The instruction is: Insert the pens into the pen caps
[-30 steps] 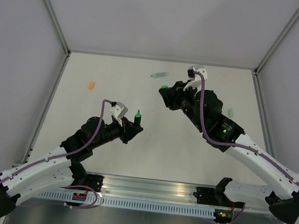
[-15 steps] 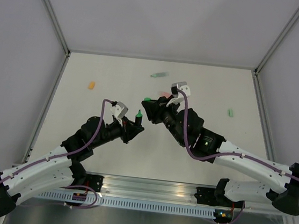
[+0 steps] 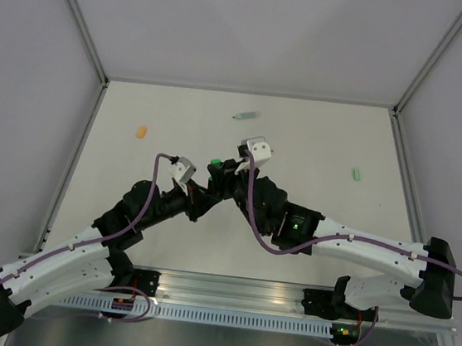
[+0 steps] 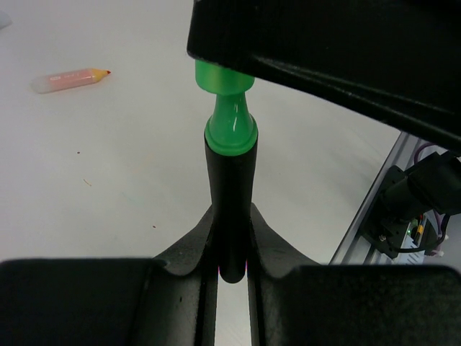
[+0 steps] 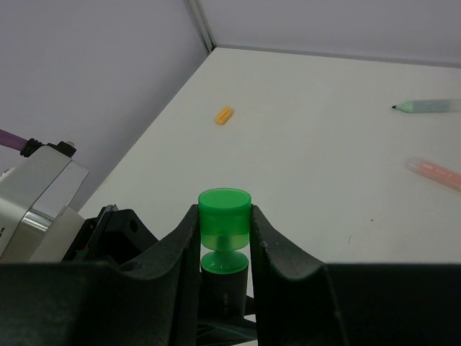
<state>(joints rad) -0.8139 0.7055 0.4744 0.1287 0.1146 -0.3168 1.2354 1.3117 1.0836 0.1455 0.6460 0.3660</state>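
At the table [image 3: 327, 134] centre, the black pen [image 4: 230, 194] is clamped in the left gripper [image 4: 232, 270]; the green cap [image 5: 224, 205], pinched by the right gripper [image 5: 223, 218], is set over its tip. The orange cap [image 3: 141, 131] is seen at 10 o'clock.

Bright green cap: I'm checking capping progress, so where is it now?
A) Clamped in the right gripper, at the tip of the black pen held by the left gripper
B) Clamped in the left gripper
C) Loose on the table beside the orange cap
A: the bright green cap sits between the right gripper fingers, meeting the green tip of the black pen that the left gripper holds.
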